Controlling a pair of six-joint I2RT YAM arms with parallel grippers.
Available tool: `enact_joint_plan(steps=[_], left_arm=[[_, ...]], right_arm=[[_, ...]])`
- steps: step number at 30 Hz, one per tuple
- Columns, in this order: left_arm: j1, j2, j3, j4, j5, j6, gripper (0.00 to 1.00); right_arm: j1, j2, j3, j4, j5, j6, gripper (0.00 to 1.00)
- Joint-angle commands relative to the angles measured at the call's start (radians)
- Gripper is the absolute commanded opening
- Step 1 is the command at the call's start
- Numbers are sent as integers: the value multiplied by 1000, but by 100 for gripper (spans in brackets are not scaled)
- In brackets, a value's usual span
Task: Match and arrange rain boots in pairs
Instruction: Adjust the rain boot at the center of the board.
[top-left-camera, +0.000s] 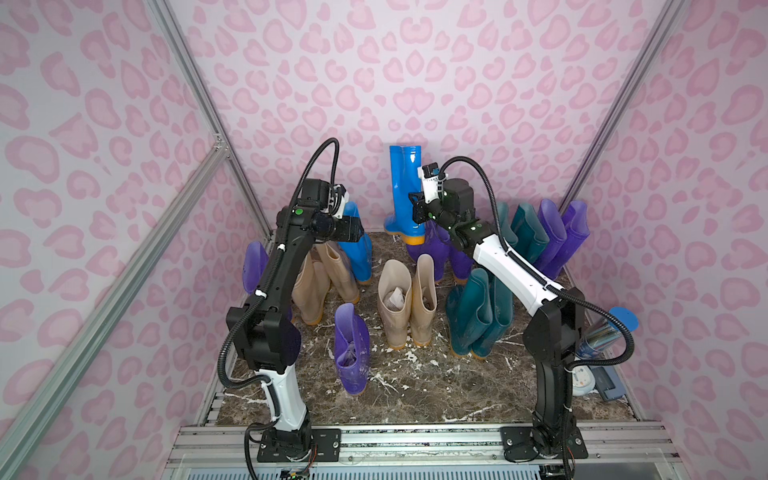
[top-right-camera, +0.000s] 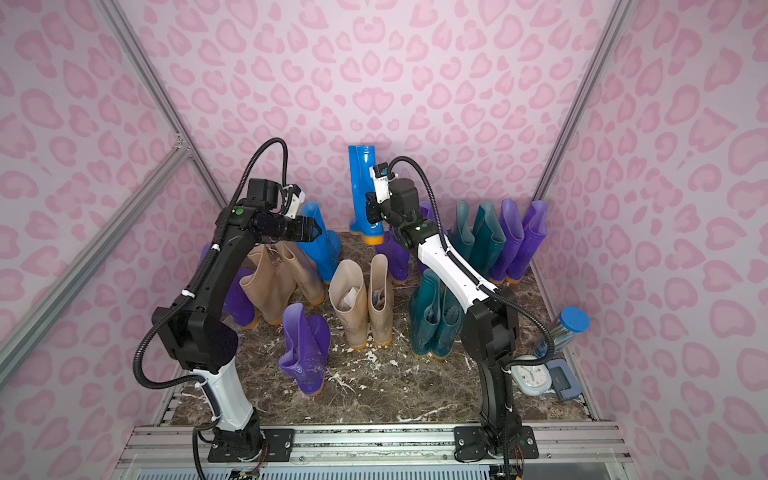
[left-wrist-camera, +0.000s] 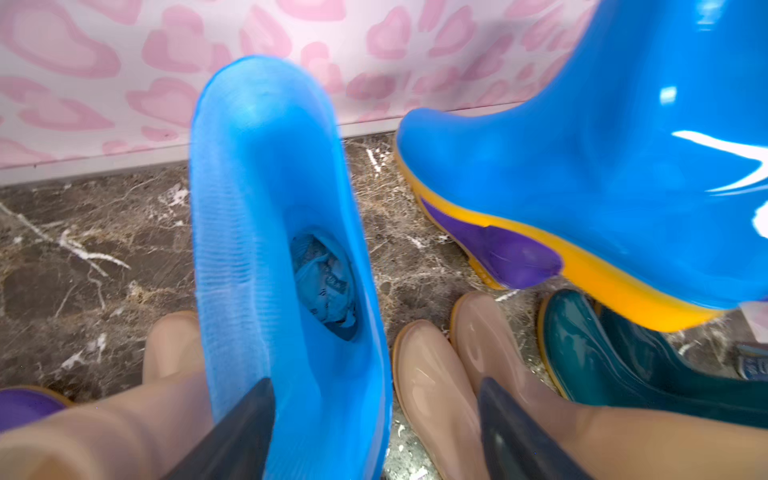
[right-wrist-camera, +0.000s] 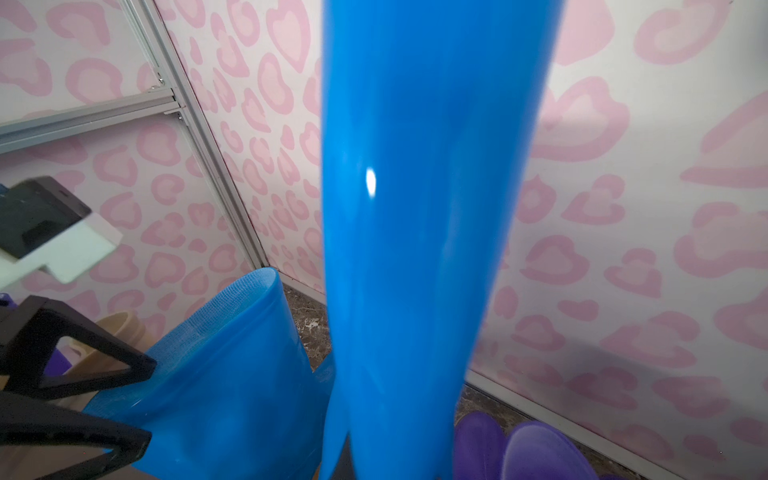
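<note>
My right hand (top-left-camera: 417, 218) was clamped on a blue boot (top-left-camera: 405, 187), hanging upper centre near the back wall (top-left-camera: 415, 83). My left hand (left-wrist-camera: 376, 380) gaped wide, gripping nothing, at the rim of the other blue boot (left-wrist-camera: 257, 187). Bare table (top-left-camera: 415, 395) lay free along the lower edge. Print on the paper stuffing (left-wrist-camera: 322, 286) was too blurred to read.

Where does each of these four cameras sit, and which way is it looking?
Both top views: high behind the robot, looking down over the boot-filled floor; left arm and right arm show.
Left wrist: looks down into the standing blue boot; the open left tool shows.
Right wrist: faces the raised blue boot, gripped by the right tool; left tool shows.
Shared: both wrist views show both blue boots.
</note>
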Motion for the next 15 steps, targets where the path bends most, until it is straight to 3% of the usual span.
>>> enact_joint_plan(steps=[1,4,9,15], left_arm=[[1,-15,45,34,71,-100,91],[1,-4,90,93,107,-214,100],[0,54,176,238,207,-434,100],[-10,104,229,290,261,-506,100]], right_arm=[[-1,-1,-2,110,-16,0,0],[-1,3,-5,123,-26,3,0],[19,16,-24,163,-21,-14,0],[39,82,-7,227,69,-38,0]])
